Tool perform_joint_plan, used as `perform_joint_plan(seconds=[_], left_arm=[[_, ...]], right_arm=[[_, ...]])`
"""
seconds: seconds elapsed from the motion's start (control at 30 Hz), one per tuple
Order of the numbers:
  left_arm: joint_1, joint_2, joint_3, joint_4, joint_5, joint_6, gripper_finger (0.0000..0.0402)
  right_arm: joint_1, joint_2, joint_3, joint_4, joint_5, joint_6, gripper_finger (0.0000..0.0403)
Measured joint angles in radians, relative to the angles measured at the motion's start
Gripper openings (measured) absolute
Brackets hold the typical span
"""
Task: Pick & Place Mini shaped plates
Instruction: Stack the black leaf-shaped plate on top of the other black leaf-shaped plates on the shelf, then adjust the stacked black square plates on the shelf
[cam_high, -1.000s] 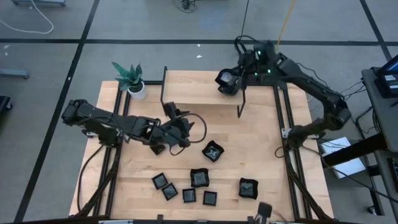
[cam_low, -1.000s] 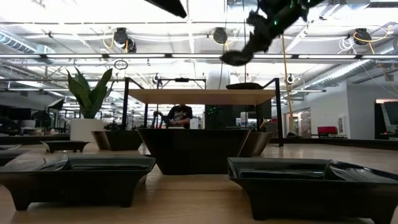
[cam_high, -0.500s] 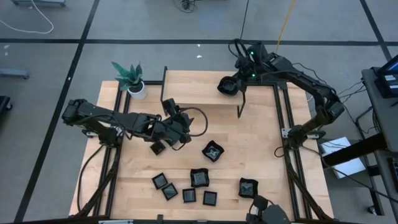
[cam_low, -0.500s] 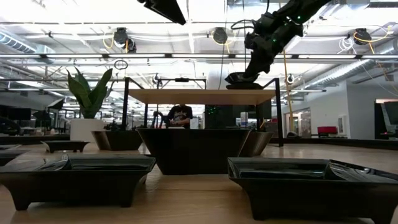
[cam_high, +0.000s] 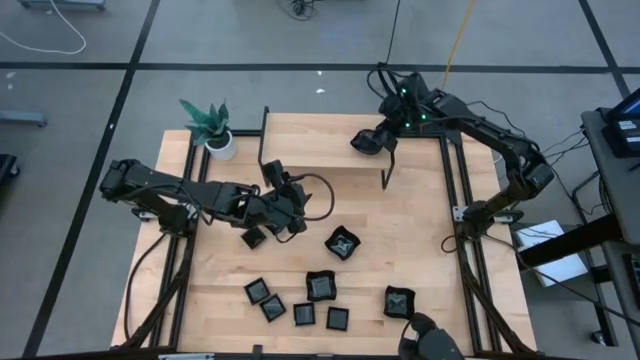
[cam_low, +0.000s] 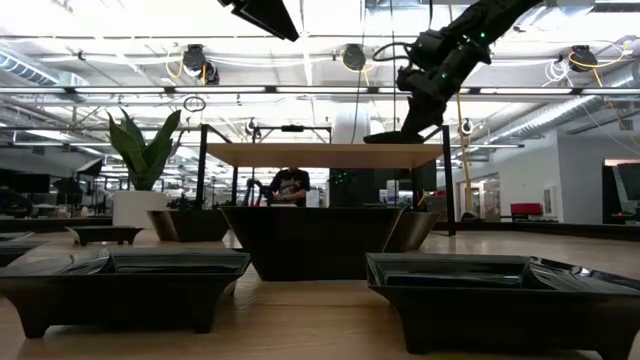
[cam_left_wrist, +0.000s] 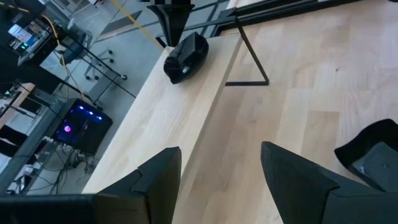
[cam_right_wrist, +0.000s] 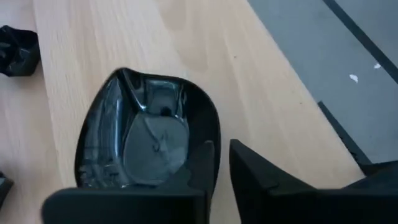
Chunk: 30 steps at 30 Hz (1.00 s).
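- Eight mini shaped plates (cam_high: 320, 286) are left lying on the near counter (cam_high: 420, 250).
- The left gripper (cam_high: 272, 217) is held mid-counter, fingers spread and empty.
- On the raised shelf (cam_high: 320, 145), a rounded plate (cam_right_wrist: 146, 140) is being set down by the right gripper (cam_high: 375, 143); whether its rim is gripped or released cannot be told. A clean withdrawal is called for next.

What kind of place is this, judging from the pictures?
Probably a robotics lab or workshop: a wooden table in a metal frame on a taped concrete floor, cables lying about, and exposed ceiling ducts with strip lighting.
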Motion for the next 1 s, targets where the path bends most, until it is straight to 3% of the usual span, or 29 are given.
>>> perform_joint_plan(seconds=[0.17, 0.3, 0.4, 0.53, 0.73, 0.83, 1.0], left_arm=[[0.0, 0.0, 0.0, 0.0, 0.0, -0.002, 0.0225], [0.0, 0.0, 0.0, 0.0, 0.0, -0.003, 0.0225], [0.0, 0.0, 0.0, 0.0, 0.0, -0.003, 0.0225], [0.0, 0.0, 0.0, 0.0, 0.0, -0.017, 0.0225], [0.0, 0.001, 0.0, 0.0, 0.02, -0.025, 0.0225], [0.0, 0.001, 0.0, 0.0, 0.025, -0.028, 0.0225], [0.0, 0.001, 0.0, 0.001, 0.025, -0.028, 0.0225]], right_arm=[[0.007, -0.024, -0.001, 0.073, 0.037, 0.0, 0.0085], [0.044, -0.071, -0.001, 0.088, 0.074, -0.031, 0.0094], [0.111, -0.11, -0.001, 0.063, 0.051, -0.042, 0.007], [0.224, -0.126, -0.028, 0.021, 0.103, -0.078, 0.0011], [0.314, -0.126, -0.151, 0.091, 0.171, -0.122, 0.0001], [0.321, -0.125, -0.201, 0.146, 0.243, -0.12, 0.0001], [0.296, -0.126, -0.232, 0.163, 0.264, -0.115, 0.0]])
